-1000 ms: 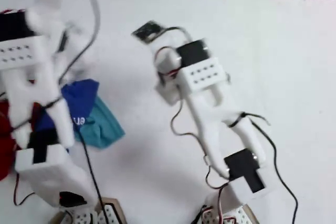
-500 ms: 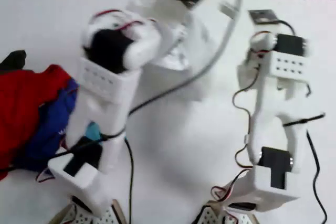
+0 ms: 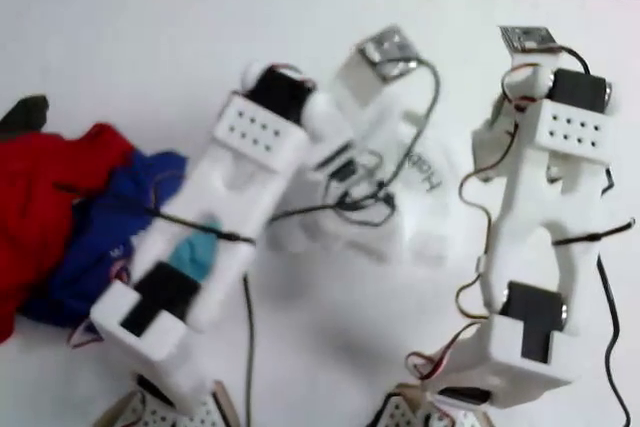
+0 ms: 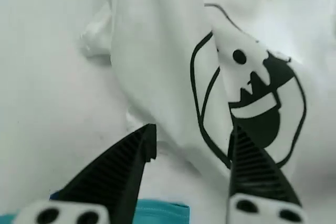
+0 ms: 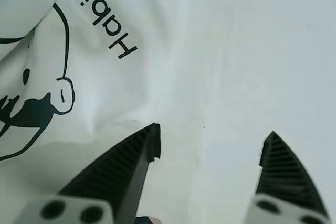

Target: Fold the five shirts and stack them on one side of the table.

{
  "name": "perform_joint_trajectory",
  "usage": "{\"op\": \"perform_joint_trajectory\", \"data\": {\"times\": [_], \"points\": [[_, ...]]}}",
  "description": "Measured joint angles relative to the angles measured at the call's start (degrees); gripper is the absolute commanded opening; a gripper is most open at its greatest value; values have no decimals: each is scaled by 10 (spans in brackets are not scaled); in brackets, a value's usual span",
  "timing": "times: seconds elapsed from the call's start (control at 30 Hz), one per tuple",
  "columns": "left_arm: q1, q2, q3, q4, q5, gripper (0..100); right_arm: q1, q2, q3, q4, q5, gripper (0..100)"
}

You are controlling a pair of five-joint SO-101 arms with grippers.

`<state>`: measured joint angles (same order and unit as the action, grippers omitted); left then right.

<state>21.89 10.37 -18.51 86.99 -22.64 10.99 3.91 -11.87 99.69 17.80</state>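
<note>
One white printed shirt [image 3: 425, 182] lies mid-worktop [image 3: 140, 37]. Left jaws gape released over its print, and right jaws, open wider, hang over its edge. Far left, heaped together: one red shirt [image 3: 50, 187], one blue shirt [image 3: 105, 242], one teal shirt [image 3: 197, 252].

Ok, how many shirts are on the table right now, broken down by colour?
red shirt: 1
blue shirt: 1
teal shirt: 1
white shirt: 1
dark garment, probably a shirt: 1
Total: 5
</note>
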Motion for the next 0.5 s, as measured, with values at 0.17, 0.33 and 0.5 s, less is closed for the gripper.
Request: {"op": "perform_joint_trajectory", "data": {"times": [0.17,0.33,0.5], "points": [[-70,-1,1,55,-9,203,-19,0,0,0,0,305],[-153,-6,30,119,-56,203,-42,-2,0,0,0,305],[-225,-7,126,105,-95,203,-86,-67,0,0,0,305]]}}
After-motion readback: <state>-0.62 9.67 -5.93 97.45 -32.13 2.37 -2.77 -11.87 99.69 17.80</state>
